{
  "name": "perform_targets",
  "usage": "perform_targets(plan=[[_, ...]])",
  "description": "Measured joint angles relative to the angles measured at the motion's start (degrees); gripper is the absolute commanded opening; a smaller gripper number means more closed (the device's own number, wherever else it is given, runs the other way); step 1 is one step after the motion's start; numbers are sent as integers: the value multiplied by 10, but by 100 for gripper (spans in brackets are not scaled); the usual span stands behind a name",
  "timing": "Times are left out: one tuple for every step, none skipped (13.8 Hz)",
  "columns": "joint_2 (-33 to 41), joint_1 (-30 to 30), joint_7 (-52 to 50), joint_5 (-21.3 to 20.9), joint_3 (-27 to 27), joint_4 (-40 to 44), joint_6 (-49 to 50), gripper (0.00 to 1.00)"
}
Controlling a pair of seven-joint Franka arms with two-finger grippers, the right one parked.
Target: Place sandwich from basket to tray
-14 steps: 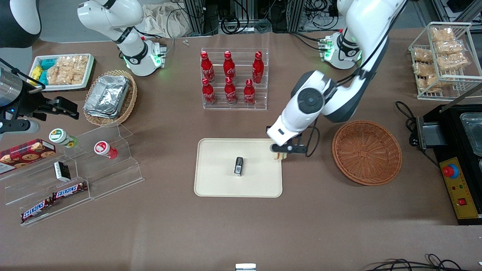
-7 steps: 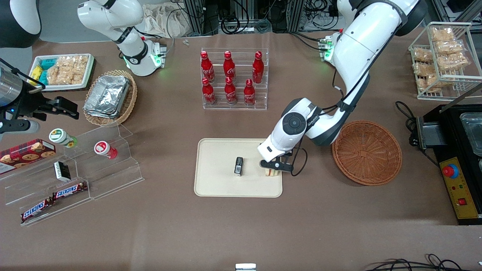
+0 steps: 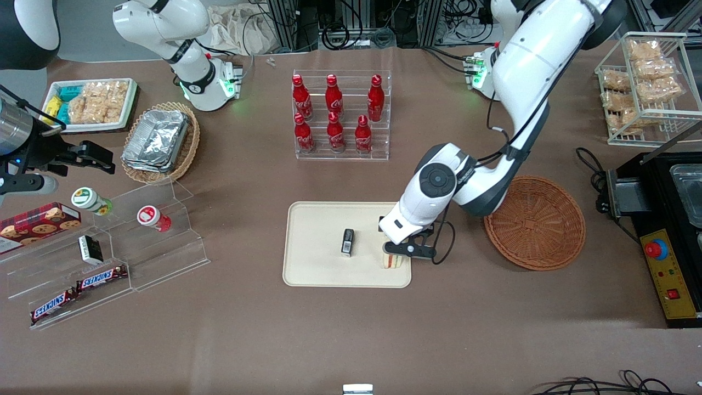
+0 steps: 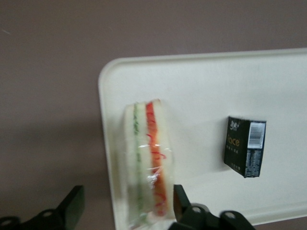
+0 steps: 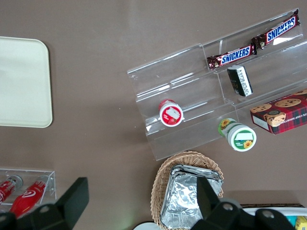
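The sandwich (image 3: 396, 261) (image 4: 146, 158), a wrapped wedge of white bread with red and green filling, lies on the cream tray (image 3: 318, 269) (image 4: 216, 86), at the tray's edge that faces the basket and about midway along it. My gripper (image 3: 408, 251) (image 4: 127, 199) hovers just over it, open. One finger (image 4: 180, 201) is close against the red side and the other finger (image 4: 72, 206) stands well apart from the bread. The reddish-brown wicker basket (image 3: 535, 222) sits beside the tray toward the working arm's end, with nothing in it.
A small black box (image 3: 347, 242) (image 4: 245, 146) lies in the middle of the tray. A clear rack of red bottles (image 3: 340, 115) stands farther from the front camera. A black appliance with a red button (image 3: 658, 249) sits past the basket.
The gripper carried the sandwich from the tray's farther corner along its edge toward the front camera. The sandwich now rests on the tray and the fingers have spread apart.
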State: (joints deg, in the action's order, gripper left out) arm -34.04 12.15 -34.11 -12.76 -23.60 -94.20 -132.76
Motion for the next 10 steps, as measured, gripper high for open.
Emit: perform_targets(plan=[[25, -8, 0, 0, 0, 2, 31, 100], [50, -17, 0, 3, 0, 2, 61, 100], [75, -27, 3, 10, -1, 2, 89, 100], [98, -36, 14, 22, 0, 3, 116, 100], [121, -49, 35, 41, 0, 3, 147, 100], [144, -65, 65, 62, 0, 3, 180, 100], [166, -84, 96, 79, 1, 3, 213, 100], [189, -104, 127, 93, 3, 3, 247, 100], [213, -121, 154, 105, 11, 4, 281, 100], [236, -125, 177, 116, 34, 7, 319, 100]])
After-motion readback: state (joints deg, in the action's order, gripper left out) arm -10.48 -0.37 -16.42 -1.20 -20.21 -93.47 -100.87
